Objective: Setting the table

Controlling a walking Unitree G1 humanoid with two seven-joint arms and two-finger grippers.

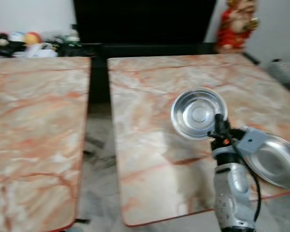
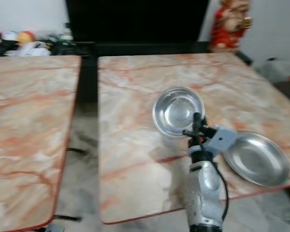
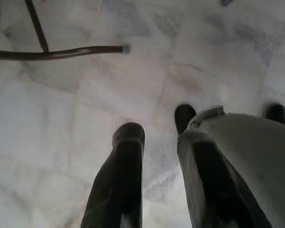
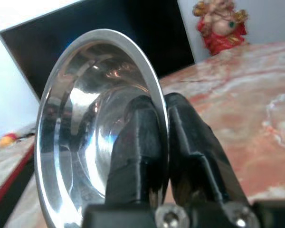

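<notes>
A shiny steel bowl (image 1: 199, 114) is over the middle of the right marble table (image 1: 150, 96). My right gripper (image 1: 219, 126) is shut on its near rim. In the right wrist view the fingers (image 4: 147, 137) pinch the bowl (image 4: 85, 118) with one inside and one outside the rim. A shadow lies on the table below the bowl. A flat steel plate (image 1: 273, 159) rests at the table's near right corner, just right of my right wrist. My left gripper (image 3: 159, 135) hangs open over the pale floor with nothing in it.
A second marble table (image 1: 34, 111) stands to the left, with a strip of floor (image 1: 99, 145) between the two. A dark cabinet (image 1: 145, 21) and a red figurine (image 1: 237, 24) are behind the tables. A thin metal leg (image 3: 57, 51) crosses the floor near my left gripper.
</notes>
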